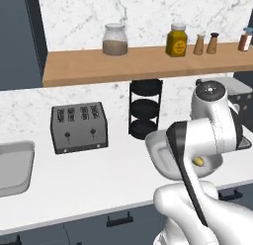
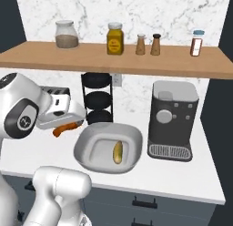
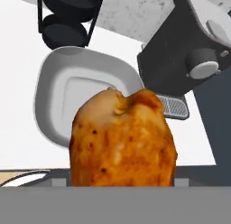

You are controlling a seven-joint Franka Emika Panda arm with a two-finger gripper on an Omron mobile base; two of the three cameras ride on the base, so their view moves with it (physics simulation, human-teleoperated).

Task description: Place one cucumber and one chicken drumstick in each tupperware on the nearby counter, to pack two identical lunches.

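A glossy orange-brown chicken drumstick [image 3: 122, 142] looms large in the hand view, and my gripper [image 2: 63, 127] is shut on it. From the right base view its orange end [image 2: 59, 130] pokes out under the hand, just left of a light-grey tupperware [image 2: 84, 145] and above the white counter [image 2: 182, 177]. One cucumber [image 2: 118, 152] lies inside that tupperware [image 3: 45, 92]. From the left base view my arm hides most of this container, and a bit of the cucumber [image 1: 198, 161] peeks out. A second tupperware [image 1: 28, 162] sits at the left edge, partly cut off.
A grey toaster [image 1: 79, 126] stands on the counter between the two containers. A black tiered rack [image 2: 97, 98] is against the wall behind the nearer tupperware. A dark coffee machine [image 2: 173, 120] stands to its right. A wooden shelf [image 2: 113, 54] with jars hangs overhead.
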